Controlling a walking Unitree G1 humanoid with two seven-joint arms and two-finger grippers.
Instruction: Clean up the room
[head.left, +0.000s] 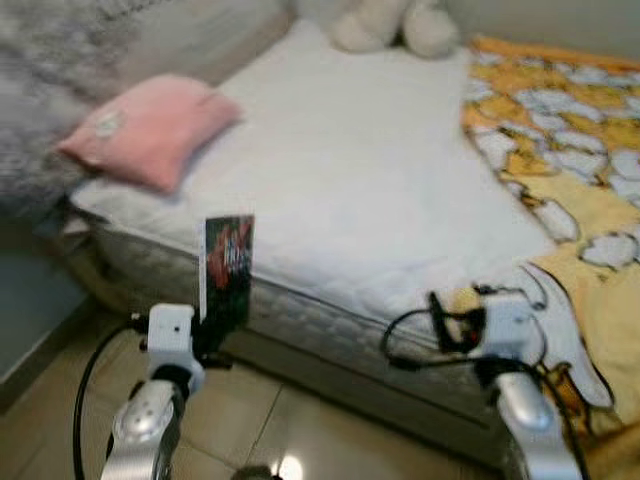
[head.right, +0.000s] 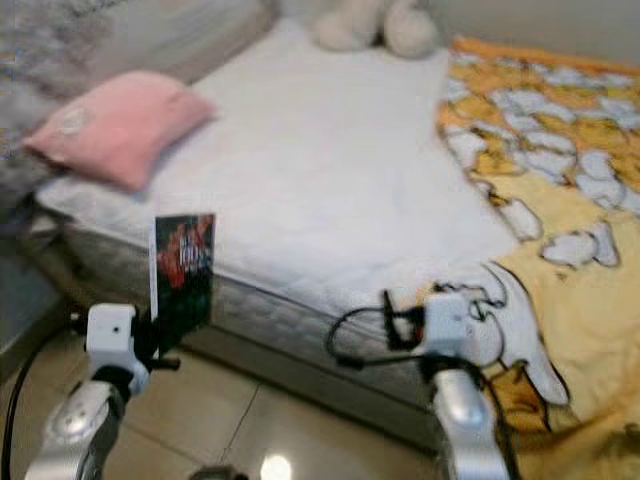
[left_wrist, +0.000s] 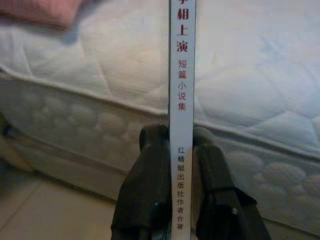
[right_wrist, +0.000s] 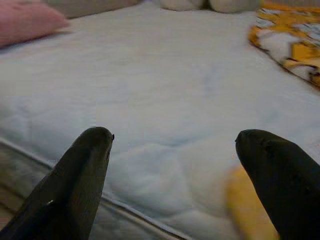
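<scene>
Left gripper (left_wrist: 181, 150): clenched on the lower spine of a book (head.left: 228, 262), held upright just before the bed (head.left: 340, 190) edge.
Right gripper (right_wrist: 175, 145): fingers spread, empty, over the mattress.
Advice: keep the book vertical, firmly pinched.

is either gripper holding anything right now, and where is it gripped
The left gripper holds a thin book upright, its fingers pinching the lower end on either side of the spine. The right gripper is open and holds nothing.
</scene>
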